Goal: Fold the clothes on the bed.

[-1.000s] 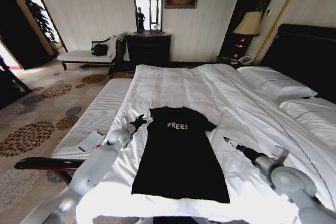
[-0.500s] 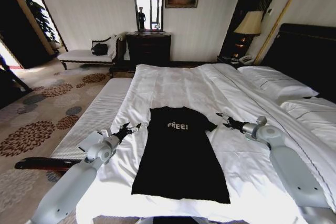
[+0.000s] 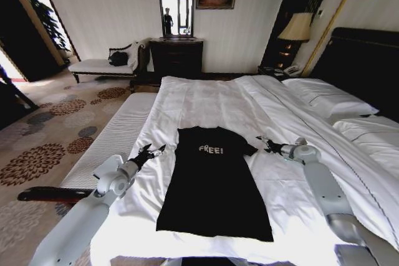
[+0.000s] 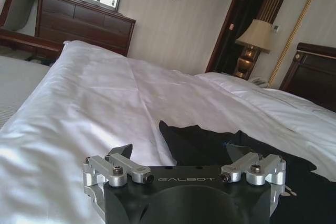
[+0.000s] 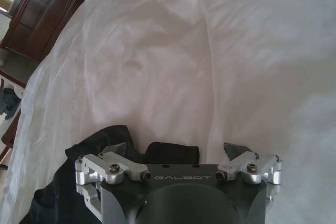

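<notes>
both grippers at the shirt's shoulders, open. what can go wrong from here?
1. The T-shirt lies flat on a loose, creased white duvet; the open left gripper or right gripper could pinch the duvet along with the shirt.
2. The left sleeve looks tucked under, so that gripper may catch only an edge and lift unevenly.

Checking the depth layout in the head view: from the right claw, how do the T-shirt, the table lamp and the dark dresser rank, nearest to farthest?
From the right claw, open beside the shirt's shoulder:
1. T-shirt, just to its left on the bed.
2. Table lamp, beyond it, by the headboard.
3. Dark dresser, at the far wall, off to the left.
</notes>
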